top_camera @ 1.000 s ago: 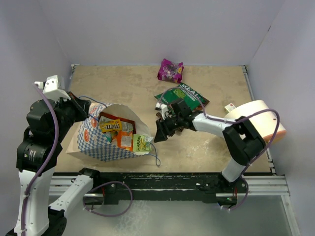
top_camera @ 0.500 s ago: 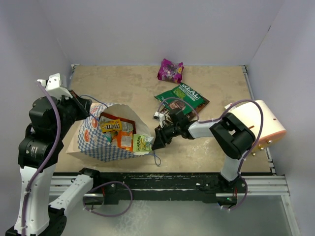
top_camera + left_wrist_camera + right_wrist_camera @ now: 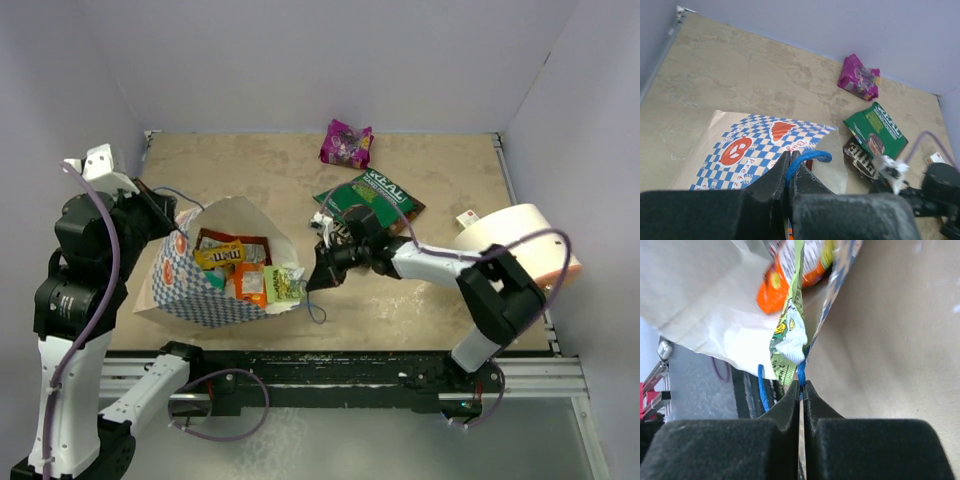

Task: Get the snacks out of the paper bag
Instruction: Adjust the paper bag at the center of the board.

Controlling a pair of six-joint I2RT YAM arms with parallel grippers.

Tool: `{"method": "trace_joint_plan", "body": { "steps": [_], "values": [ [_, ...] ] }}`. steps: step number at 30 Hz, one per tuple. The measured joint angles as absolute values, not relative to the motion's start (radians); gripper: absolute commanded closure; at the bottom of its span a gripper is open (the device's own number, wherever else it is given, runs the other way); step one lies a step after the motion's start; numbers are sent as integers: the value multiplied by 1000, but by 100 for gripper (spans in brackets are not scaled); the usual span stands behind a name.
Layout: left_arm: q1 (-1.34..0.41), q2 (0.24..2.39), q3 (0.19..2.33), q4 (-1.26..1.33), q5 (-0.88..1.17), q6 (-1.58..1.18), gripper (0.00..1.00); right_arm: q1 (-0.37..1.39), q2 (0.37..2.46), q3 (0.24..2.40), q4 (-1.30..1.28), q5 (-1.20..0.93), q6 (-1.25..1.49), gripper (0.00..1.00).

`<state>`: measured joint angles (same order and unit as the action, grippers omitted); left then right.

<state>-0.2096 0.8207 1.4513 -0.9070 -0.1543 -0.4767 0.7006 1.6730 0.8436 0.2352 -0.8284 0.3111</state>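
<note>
— What is hard to see?
— My right claw (image 3: 801, 390) is pressed tight at the mouth of the paper bag (image 3: 185, 290). The pale green packet (image 3: 790, 340) and a blue string (image 3: 801, 371) meet there. I cannot tell which one it nips.
— And your left claw (image 3: 790, 165)?
— It pinches the other blue string handle (image 3: 807, 157), on the bag's other side.
— How does the bag look?
— Cream with blue checks, lying down, mouth open. An orange packet (image 3: 772, 290) and the M&M's pouch (image 3: 222, 255) peek out. A purple packet (image 3: 346, 143) and a green packet (image 3: 372, 195) lie outside, well apart from the bag.

Black-and-white jointed arms (image 3: 80, 235) with looping purple cables (image 3: 116, 262)
</note>
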Motion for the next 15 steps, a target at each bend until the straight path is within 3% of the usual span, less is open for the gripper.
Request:
{"method": "trace_joint_plan", "body": {
  "steps": [8, 15],
  "values": [
    [-210, 795, 1469, -865, -393, -443, 100, 728, 1469, 1155, 16, -783, 329, 100],
    [-210, 807, 1470, -851, -477, -418, 100, 779, 1501, 1280, -71, -775, 348, 100]
  ]
}}
